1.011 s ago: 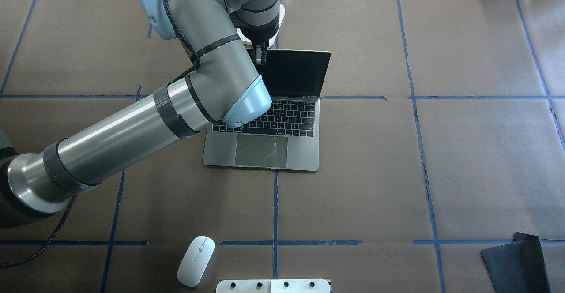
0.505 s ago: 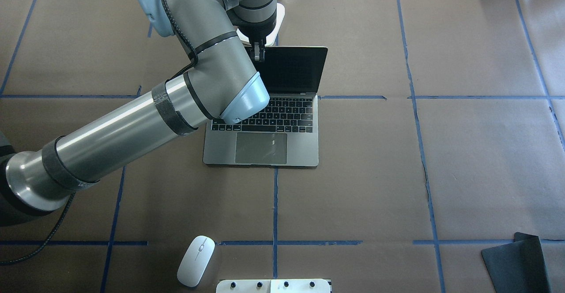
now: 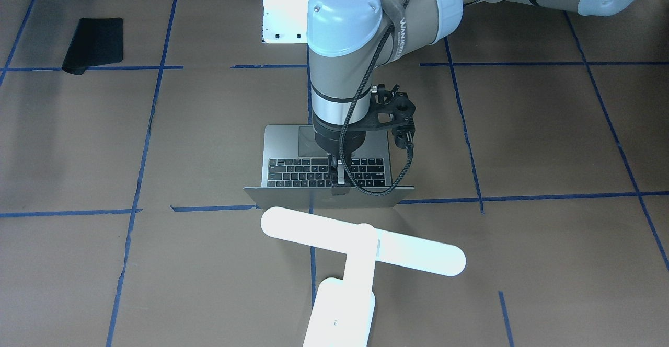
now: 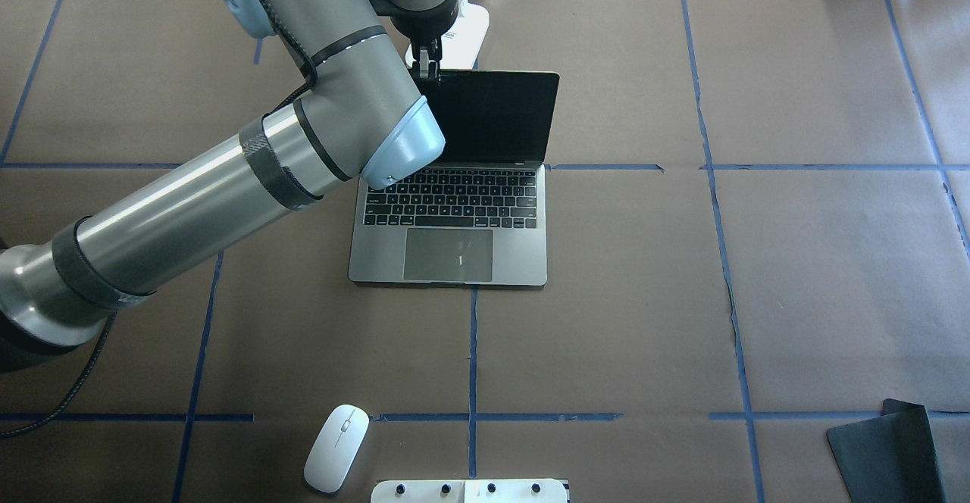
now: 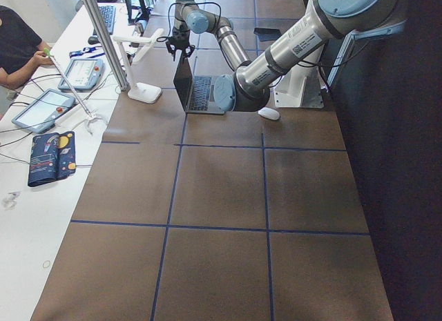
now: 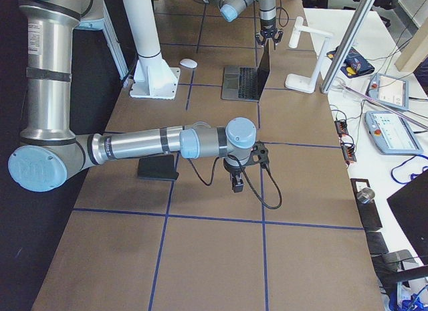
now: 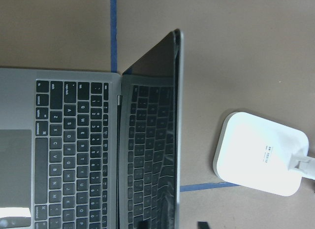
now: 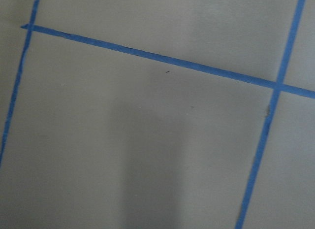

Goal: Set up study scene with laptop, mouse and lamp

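Note:
The space-grey laptop lies open mid-table with its dark screen raised; it also shows in the front view and the left wrist view. My left gripper is at the lid's top edge near its middle. In the left wrist view its fingertips straddle the lid edge with a gap, so it is open. The white lamp stands just beyond the laptop, its base behind the lid. The white mouse lies near the front edge. My right gripper hovers over bare paper; I cannot tell its state.
A black mouse pad lies at the front right corner. The white bolted pedestal sits at the front edge, beside the mouse. Blue tape lines grid the brown paper. Tablets and cables lie on a side table beyond the lamp.
My left gripper has moved farther from the robot and slightly left along with the lid's top edge. The laptop screen has swung further open. The mouse and mouse pad have not moved.

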`<state>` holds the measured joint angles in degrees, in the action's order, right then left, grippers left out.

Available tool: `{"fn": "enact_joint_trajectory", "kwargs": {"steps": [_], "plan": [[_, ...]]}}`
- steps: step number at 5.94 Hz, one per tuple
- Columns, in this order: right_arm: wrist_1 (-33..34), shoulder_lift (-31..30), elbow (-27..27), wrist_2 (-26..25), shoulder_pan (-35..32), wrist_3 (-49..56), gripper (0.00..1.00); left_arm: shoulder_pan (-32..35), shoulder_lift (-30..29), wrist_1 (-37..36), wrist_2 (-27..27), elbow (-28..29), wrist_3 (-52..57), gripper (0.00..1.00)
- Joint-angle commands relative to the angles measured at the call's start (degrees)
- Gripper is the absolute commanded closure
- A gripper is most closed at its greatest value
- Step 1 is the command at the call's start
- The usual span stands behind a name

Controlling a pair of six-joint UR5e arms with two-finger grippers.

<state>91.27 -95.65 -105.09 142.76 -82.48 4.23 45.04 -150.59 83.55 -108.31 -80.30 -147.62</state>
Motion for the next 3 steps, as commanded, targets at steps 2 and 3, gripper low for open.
{"fn": "enact_joint_trajectory", "kwargs": {"steps": [2,3], "plan": [[-22.06,-3.28,-5.1,-4.0,14.82,-38.59,0.0,0.75,9.48,-0.4,-4.0,-13.43,5.82,0.42],[-29.84,-7.23,-6.17,-8.5,21.16,-49.73,0.0,0.84,11.17,-0.49,-3.92,-15.48,8.37,0.41]]}}
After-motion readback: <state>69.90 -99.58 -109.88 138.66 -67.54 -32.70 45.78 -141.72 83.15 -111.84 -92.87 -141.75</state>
